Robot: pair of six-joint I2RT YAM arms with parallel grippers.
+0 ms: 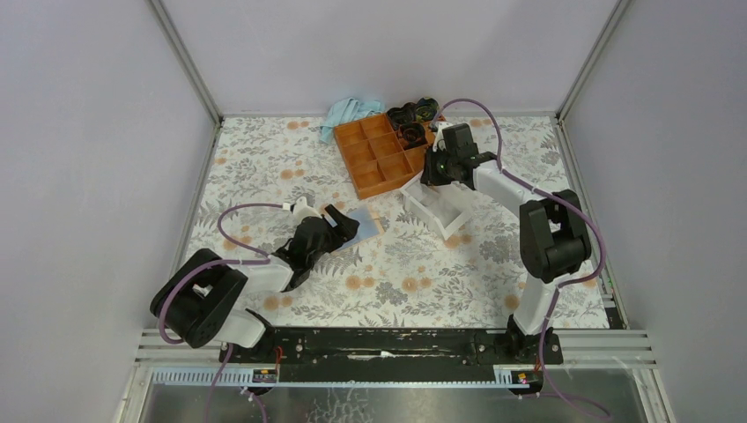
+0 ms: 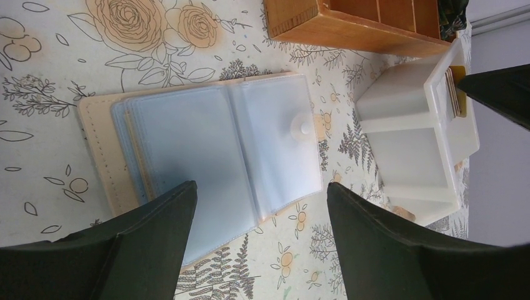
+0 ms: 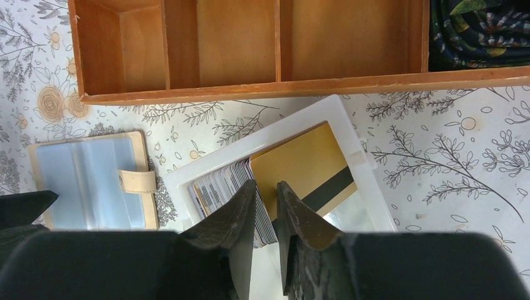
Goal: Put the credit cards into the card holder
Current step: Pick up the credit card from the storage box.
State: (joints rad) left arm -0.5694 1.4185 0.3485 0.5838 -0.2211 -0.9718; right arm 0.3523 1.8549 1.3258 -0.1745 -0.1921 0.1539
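Observation:
The card holder [image 2: 212, 150] lies open on the table, a tan cover with clear sleeves and a snap tab; it also shows in the top view [image 1: 363, 226] and the right wrist view [image 3: 94, 181]. My left gripper [image 2: 259, 187] is open and empty, low over the holder's near edge. The credit cards [image 3: 219, 184] stand as a stack in a white box [image 3: 350, 134], with a gold card [image 3: 306, 159] leaning beside them. My right gripper [image 3: 265, 185] reaches into the box, its jaws a narrow gap apart astride the stack's end by the gold card.
An orange compartment tray [image 1: 383, 152] stands just beyond the white box [image 1: 438, 207] and shows in both wrist views [image 3: 250, 44] [image 2: 356, 25]. A light blue cloth [image 1: 348, 112] and dark patterned items [image 1: 414, 115] lie at the back. Frame posts and walls ring the table.

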